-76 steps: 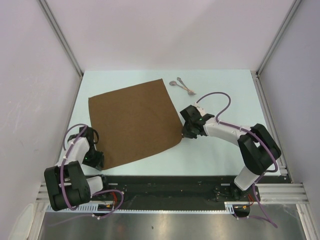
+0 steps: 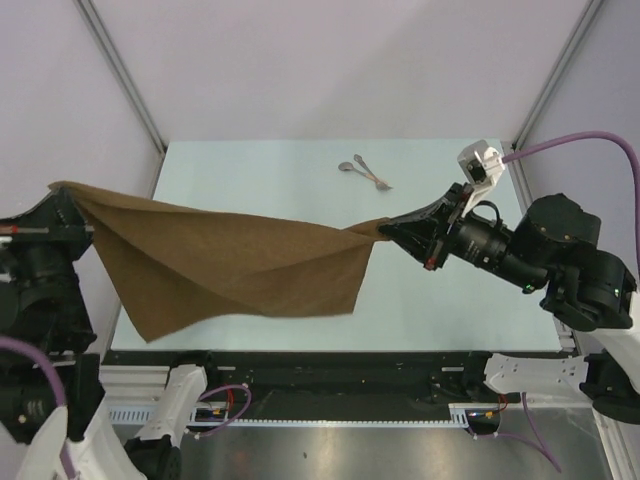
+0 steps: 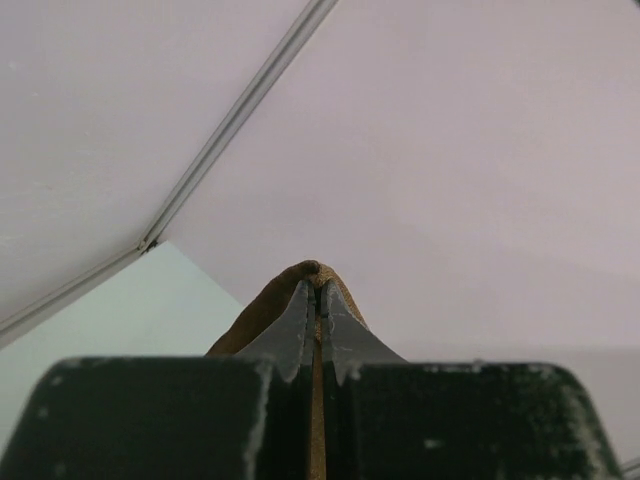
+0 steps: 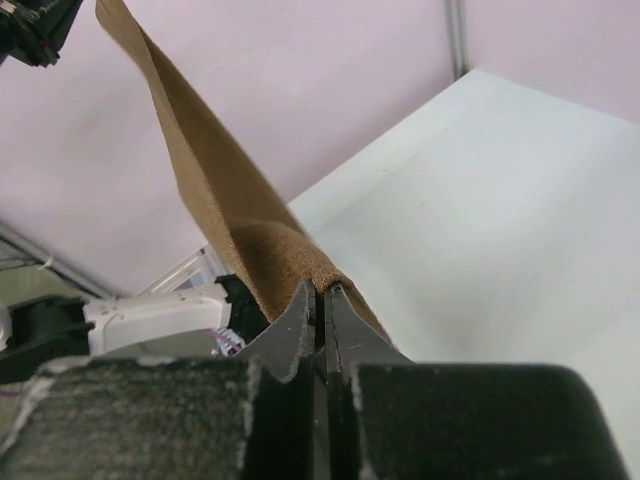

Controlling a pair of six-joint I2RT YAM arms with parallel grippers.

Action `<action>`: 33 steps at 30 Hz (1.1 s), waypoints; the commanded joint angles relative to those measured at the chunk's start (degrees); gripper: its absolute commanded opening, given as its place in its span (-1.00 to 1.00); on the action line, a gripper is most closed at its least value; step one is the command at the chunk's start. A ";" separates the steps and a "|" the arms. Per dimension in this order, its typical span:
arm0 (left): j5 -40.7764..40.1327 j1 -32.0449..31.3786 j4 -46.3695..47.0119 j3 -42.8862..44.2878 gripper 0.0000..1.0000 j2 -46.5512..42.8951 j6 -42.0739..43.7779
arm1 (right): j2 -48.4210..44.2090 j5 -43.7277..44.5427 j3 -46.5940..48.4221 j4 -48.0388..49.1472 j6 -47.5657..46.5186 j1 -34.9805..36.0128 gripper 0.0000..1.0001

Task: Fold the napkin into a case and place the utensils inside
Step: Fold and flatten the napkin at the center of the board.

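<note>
The brown napkin [image 2: 240, 265] hangs in the air above the table, stretched between both grippers and sagging toward the front. My left gripper [image 2: 62, 195] is shut on its left corner; the cloth [image 3: 265, 315] pokes out past the tips [image 3: 318, 290]. My right gripper [image 2: 390, 228] is shut on the right corner, and the cloth [image 4: 215, 210] runs away from the tips [image 4: 322, 292] toward the left arm. The two silvery utensils [image 2: 364, 171] lie crossed on the table at the back, right of centre. No case is formed.
The pale green table [image 2: 450, 300] has metal frame posts [image 2: 120, 75] at its back corners and pale walls around it. A black rail [image 2: 330, 375] runs along the near edge.
Both arms have risen from the table with the napkin's near corners. The napkin, flat on the table before, now hangs stretched in the air. The utensils have not moved.
</note>
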 commanded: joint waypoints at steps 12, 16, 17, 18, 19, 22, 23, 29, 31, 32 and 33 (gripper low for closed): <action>10.09 -0.25 29.99 -24.95 -1.00 21.36 1.64 | 18.12 -20.62 -7.12 11.21 6.62 -38.03 -1.00; 11.84 -0.25 35.51 -25.56 -1.00 32.34 2.07 | 28.47 -21.51 -8.53 16.84 6.01 -39.79 -1.00; 12.02 -0.16 36.67 -26.35 -1.00 34.19 2.16 | 30.24 -20.99 -8.44 18.85 5.32 -40.75 -1.00; 12.11 -0.25 37.81 -26.53 -1.00 37.95 2.17 | 32.35 -20.64 -8.01 18.95 5.22 -41.46 -1.00; 12.63 -0.08 40.43 -26.62 -1.00 39.90 2.34 | 36.02 -20.72 -7.74 19.91 5.39 -42.16 -1.00; 14.48 0.10 44.04 -24.78 -1.00 47.73 2.34 | 41.06 -22.48 -7.74 22.99 5.66 -43.84 -1.00; 15.53 0.28 45.11 -23.65 -1.00 50.09 2.25 | 44.29 -21.79 -7.22 23.95 5.31 -43.84 -1.00; 18.79 0.54 45.65 -16.88 -1.00 61.97 2.52 | 51.88 -21.42 -1.15 24.58 4.78 -44.89 -1.00; 19.40 1.15 43.29 -15.73 -1.00 63.56 1.91 | 53.46 -21.51 0.17 23.01 5.48 -44.81 -1.00; 19.32 1.50 42.40 -15.46 -1.00 64.17 1.64 | 53.64 -22.21 0.09 22.56 5.74 -44.63 -1.00; 19.15 2.20 41.26 -15.55 -1.00 63.92 1.38 | 53.20 -22.48 -0.52 22.30 6.18 -44.19 -1.00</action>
